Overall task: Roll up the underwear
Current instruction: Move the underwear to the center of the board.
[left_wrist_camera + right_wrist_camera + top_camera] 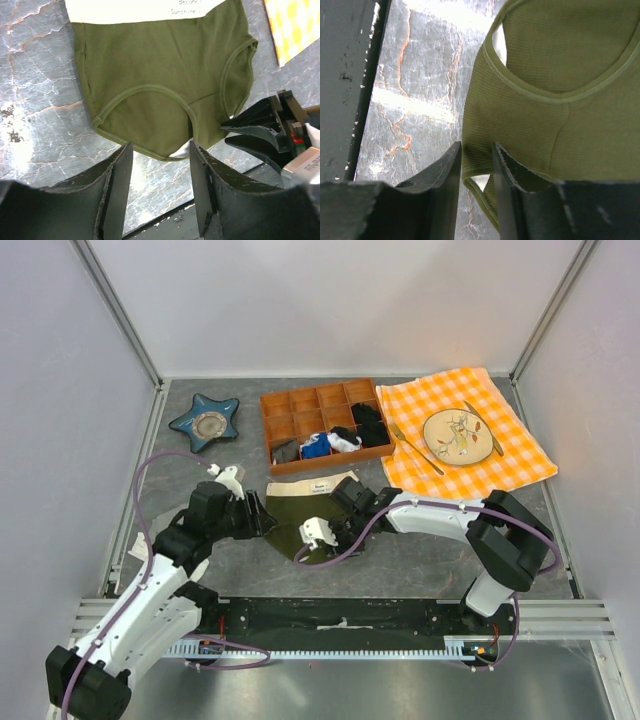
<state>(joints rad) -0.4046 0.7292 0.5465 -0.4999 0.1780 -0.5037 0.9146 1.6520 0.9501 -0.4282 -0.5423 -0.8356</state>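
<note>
Currently: underwear [295, 515] flat, unrolled; rolling not yet begun. Left gripper [161, 150] unclenched at its near hem; right gripper [476, 150] straddles that hem, grip cannot be told.

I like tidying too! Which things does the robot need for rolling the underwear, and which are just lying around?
For the job: olive-green underwear; left gripper; right gripper, both at its edge.

Just lying about: blue star-shaped dish; wooden compartment tray; small garments in it; orange checked cloth; plate; fork; knife.
</note>
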